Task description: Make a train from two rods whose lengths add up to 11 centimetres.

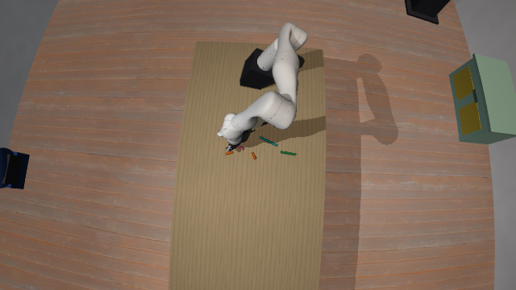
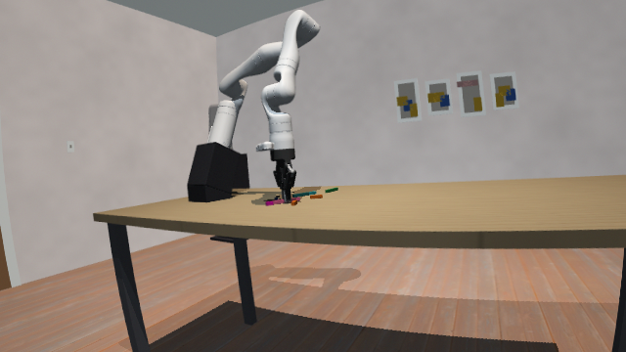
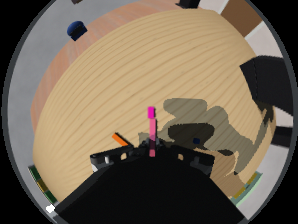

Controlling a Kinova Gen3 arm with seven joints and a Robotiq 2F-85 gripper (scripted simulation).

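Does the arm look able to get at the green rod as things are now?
Probably yes: the green rod lies apart from the others, nothing over it, though the claw is down at the pink rod.

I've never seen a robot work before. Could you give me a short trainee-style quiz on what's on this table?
1. How many orange rods can you count on the table?
2. True or false: the magenta rod lies crosswise over the middle of the pink rod.
3. Which rod is at the fingertips of the gripper?
A) the green rod
B) the turquoise rod
C) the pink rod

Key: 1. Two. 2. False; it lies at one end, in line with it. 3. C.
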